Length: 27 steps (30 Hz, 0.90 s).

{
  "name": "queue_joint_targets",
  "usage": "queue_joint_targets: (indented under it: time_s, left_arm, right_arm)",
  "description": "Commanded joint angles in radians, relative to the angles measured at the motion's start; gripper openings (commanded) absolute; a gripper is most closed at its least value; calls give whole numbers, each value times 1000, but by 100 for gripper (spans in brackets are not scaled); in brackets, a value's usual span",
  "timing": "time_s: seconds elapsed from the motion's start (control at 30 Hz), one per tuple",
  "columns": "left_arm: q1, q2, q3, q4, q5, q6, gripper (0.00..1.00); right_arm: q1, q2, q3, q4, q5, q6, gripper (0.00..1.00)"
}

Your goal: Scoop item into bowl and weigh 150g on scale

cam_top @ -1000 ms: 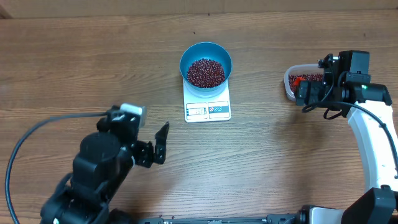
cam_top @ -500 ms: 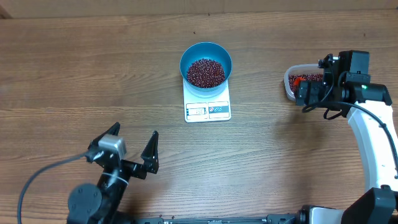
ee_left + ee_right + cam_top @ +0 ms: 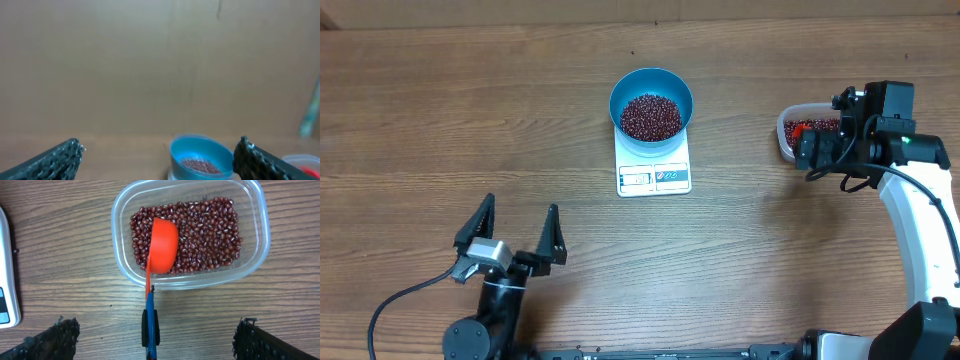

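Tabletop (image 3: pixel 770 260), left hand (image 3: pixel 520 205), right hand (image 3: pixel 156 330) wide open, empty

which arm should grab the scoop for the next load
Right: the right fingers hang open above the scoop in the tub; the left fingers sit far away from it.

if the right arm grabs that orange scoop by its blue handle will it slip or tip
Probably stiff and light: the scoop looks like thin moulded plastic. Its narrow blue handle sticks out over the tub rim, so it may pivot there when pinched. The beans around its cup would likely shift as it lifts.
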State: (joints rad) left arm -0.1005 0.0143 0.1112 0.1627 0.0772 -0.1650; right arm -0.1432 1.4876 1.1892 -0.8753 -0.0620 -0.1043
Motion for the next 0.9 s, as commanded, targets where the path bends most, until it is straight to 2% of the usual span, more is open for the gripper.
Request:
queue_joint_targets:
  time_s: [0.0, 0.2, 0.63, 0.87]
  left_arm:
    - [33, -11, -102, 116, -29, 31, 100]
    - [66, -11, -107, 68, -36, 50, 99]
    - [103, -12, -107, -241, -36, 45, 99]
    - [103, -12, -107, -241, -51, 71, 99]
  right_arm:
    - [-4, -19, 23, 5, 9, 6, 100]
    - [-4, -19, 23, 5, 9, 6, 100]
    - [-4, -19, 23, 5, 9, 6, 100]
    - [-4, -19, 23, 5, 9, 6, 100]
